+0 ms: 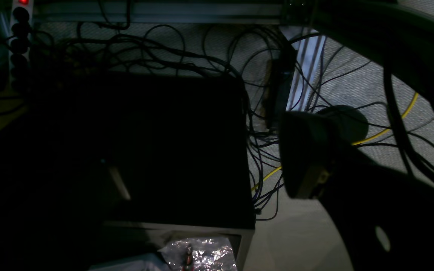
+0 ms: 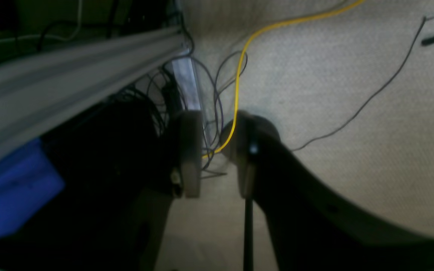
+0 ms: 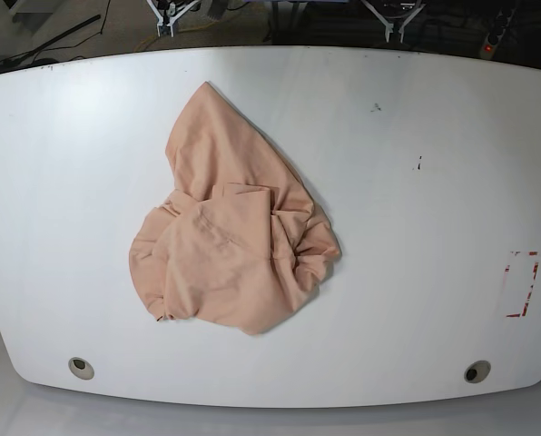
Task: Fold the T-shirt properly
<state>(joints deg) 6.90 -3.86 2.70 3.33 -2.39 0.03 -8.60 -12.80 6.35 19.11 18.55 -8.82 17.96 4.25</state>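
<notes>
Right gripper [image 2: 215, 158]: seen at the far edge of the base view and in its own wrist view, blurred; two fingers stand a narrow gap apart with nothing between them. Behind the gap run a yellow cable [image 2: 239, 71] and thin dark wires over pale carpet [image 2: 333, 75]. An aluminium rail [image 2: 70, 71] crosses the upper left.
T-shirt [image 3: 234, 236]: lies crumpled in a heap on the white table [image 3: 416, 272], left of the table's middle in the base view, one pointed end reaching toward the far edge and the bulk bunched nearer the front. Only the tips of both grippers show at the top edge of this view, and neither wrist view shows the shirt, so both grippers are away from it.
Table marks: a red-outlined rectangle [image 3: 522, 283] near the right edge; two round holes [image 3: 82, 367] near the front edge.
Left gripper: its wrist view is very dark; only one finger [image 1: 303, 158] is clear, the other cannot be made out, so how far the jaws stand apart cannot be told. It holds nothing visible. Below it are tangled cables [image 1: 262, 124] and a dark box [image 1: 145, 150].
</notes>
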